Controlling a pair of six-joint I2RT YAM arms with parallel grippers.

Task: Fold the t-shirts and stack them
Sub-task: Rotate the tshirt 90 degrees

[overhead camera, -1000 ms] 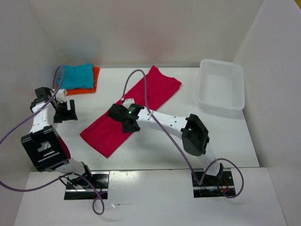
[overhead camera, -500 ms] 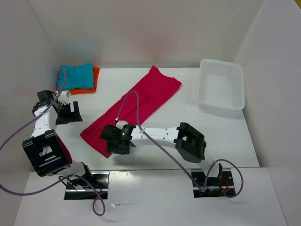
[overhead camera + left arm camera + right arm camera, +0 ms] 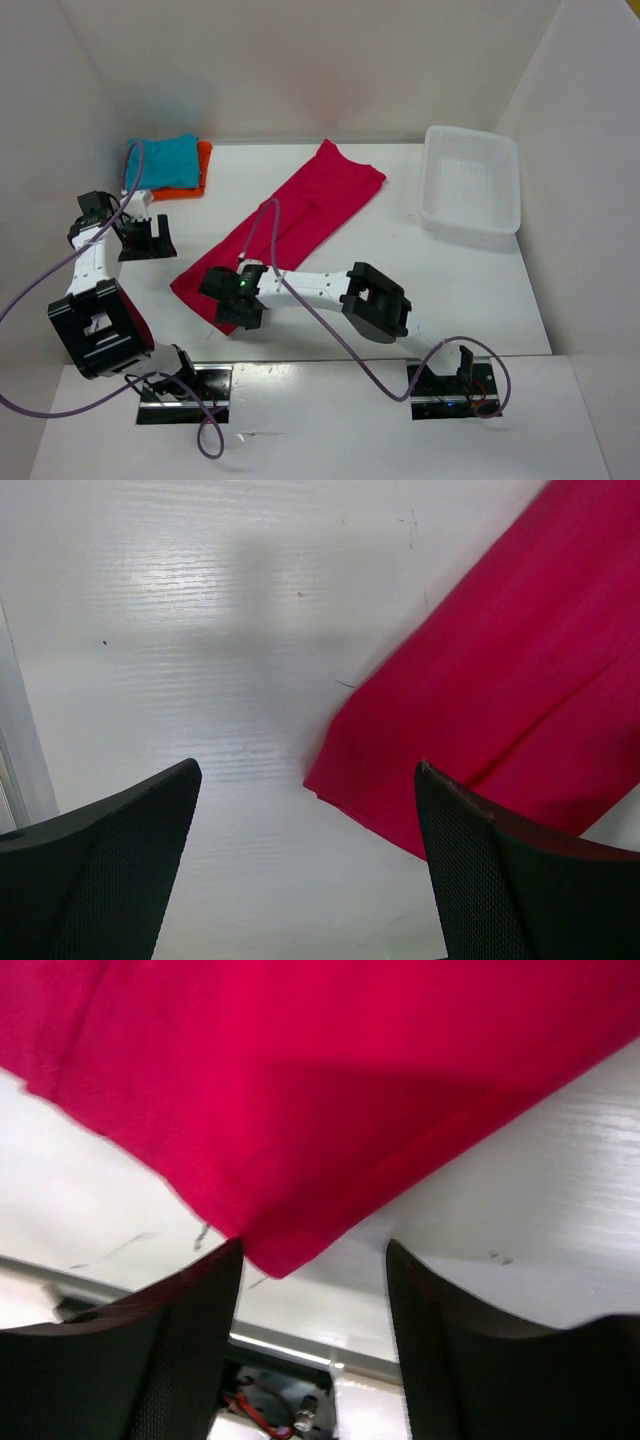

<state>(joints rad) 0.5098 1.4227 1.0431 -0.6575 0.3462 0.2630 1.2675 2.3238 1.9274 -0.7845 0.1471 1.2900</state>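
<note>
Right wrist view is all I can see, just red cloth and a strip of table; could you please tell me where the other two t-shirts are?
Observer: The teal blue t-shirt lies folded on top of the orange t-shirt, at the far left corner of the table.
Operator: Thank you. How is the red one laid out overall?
Observer: The pink-red t-shirt is a long narrow band, running diagonally from near left to far centre; the right gripper is over its near end.
Operator: And where is the left gripper, please?
Observer: The left gripper hangs open over bare table, left of that band, holding nothing.
</note>
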